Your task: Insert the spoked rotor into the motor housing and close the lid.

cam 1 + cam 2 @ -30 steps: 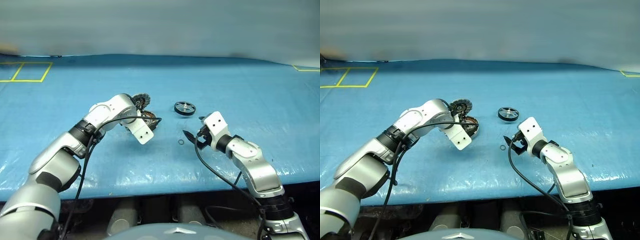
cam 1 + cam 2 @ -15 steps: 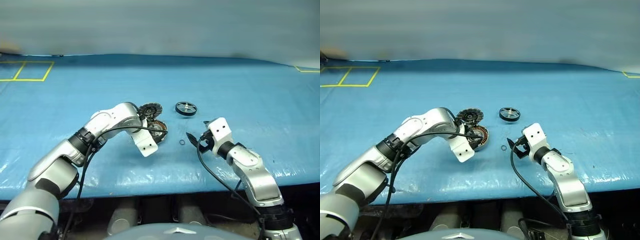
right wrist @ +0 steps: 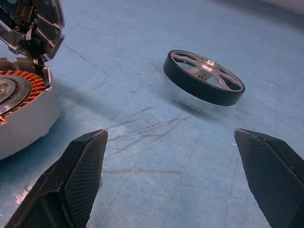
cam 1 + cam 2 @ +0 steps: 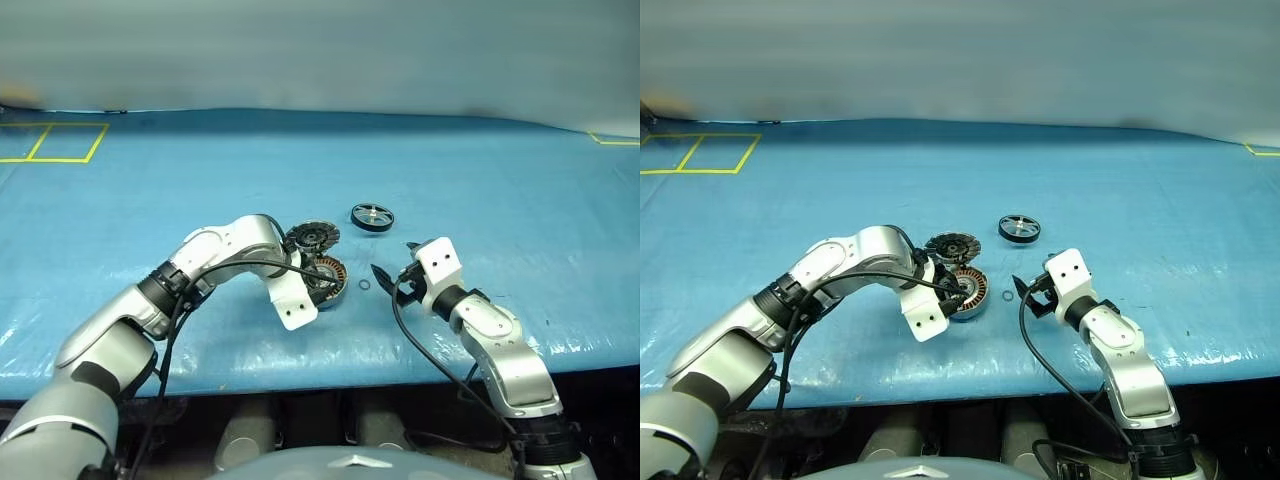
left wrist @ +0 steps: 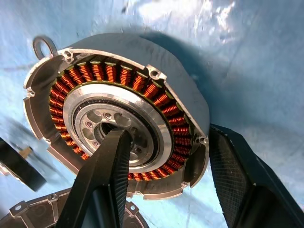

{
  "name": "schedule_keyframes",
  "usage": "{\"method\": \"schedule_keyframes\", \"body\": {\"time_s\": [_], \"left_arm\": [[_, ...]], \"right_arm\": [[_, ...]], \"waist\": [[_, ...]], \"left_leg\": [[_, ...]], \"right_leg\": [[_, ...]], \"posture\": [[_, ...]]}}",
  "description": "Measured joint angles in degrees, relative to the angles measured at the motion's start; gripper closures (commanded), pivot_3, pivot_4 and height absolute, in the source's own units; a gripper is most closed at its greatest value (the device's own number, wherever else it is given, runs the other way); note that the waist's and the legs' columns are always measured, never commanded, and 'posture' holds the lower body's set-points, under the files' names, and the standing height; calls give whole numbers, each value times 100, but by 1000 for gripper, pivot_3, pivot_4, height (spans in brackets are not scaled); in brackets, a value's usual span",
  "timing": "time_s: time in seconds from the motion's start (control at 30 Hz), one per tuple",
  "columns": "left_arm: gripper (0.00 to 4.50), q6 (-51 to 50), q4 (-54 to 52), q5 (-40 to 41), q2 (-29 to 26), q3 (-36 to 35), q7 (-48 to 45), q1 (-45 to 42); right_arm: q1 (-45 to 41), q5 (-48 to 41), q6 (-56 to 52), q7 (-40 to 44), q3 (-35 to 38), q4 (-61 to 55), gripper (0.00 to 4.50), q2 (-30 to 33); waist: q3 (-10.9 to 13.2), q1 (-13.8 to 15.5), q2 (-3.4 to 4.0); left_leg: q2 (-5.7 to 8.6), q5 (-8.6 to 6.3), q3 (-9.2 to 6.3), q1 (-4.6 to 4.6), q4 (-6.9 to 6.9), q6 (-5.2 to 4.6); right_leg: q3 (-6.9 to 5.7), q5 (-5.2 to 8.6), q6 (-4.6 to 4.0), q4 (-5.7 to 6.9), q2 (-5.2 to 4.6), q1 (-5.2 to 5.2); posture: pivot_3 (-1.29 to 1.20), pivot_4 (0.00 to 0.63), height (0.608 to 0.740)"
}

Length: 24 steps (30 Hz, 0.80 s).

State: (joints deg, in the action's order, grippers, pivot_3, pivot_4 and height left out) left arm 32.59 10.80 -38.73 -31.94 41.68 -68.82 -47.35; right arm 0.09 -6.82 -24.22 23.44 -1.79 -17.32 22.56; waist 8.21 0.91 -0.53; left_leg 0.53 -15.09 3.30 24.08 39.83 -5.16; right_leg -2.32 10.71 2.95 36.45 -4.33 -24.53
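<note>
The motor housing, a silver casing with copper windings, lies open face up on the blue table. My left gripper is shut on its wall, one finger in the centre hub and the other outside the rim. The lid rests just behind the housing, its segmented face showing, tilted against the housing. Farther back and to the right lies the spoked rotor, flat and on its own. My right gripper hovers open to the right of the housing, pointing toward the rotor, with nothing between its fingers.
A tiny thin washer ring lies between the housing and the right gripper. Yellow tape squares mark the far left of the blue table cover. The table's front edge runs close behind both arms.
My left gripper has dragged the motor housing rightward and nearer to me, and the lid has slid along with it. The rotor and the right gripper have stayed put.
</note>
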Motion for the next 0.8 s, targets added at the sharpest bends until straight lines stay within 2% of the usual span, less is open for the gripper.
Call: {"method": "schedule_keyframes", "body": {"time_s": [0.2, 0.23, 0.4, 0.6, 0.8], "left_arm": [[2424, 199, 6, -15, -65, 21, -35, -25], [1699, 234, 6, -15, -81, 51, -57, -54], [79, 367, 15, -54, -115, 79, -78, -109], [32, 258, 17, -70, -98, 24, 122, -80], [32, -172, -357, 617, -266, -139, -329, 202]], "right_arm": [[16, 4, 37, -8, 0, 20, 0, -33], [16, 7, 37, -11, 0, 29, 0, -43], [5, 63, 42, -14, -1, 62, 0, -80], [0, 86, 62, -3, -1, 105, 0, -132], [-39, 85, 123, 12, 4, 140, 0, -176]], "waist": [[0, -15, 0], [0, -21, 0], [-1, -25, 2], [-1, -8, 3], [-1, -31, 4]], "left_leg": [[-2, 0, 2, -4, 0, 0], [-2, 0, 4, -5, 0, 0], [-5, 0, 6, -14, 0, 1], [-4, 1, 7, -19, 1, 2], [-5, 0, 8, -12, 0, 1]], "right_leg": [[1, 0, 0, 1, 2, 2], [1, 0, 0, 1, 2, 2], [3, 1, 1, 3, 4, 6], [3, 1, 2, 6, 1, 10], [5, 2, -2, 7, 0, 2]], "posture": [[0, 150, 740], [0, 150, 740], [0, 150, 740], [0, 150, 740], [0, 150, 740]]}}
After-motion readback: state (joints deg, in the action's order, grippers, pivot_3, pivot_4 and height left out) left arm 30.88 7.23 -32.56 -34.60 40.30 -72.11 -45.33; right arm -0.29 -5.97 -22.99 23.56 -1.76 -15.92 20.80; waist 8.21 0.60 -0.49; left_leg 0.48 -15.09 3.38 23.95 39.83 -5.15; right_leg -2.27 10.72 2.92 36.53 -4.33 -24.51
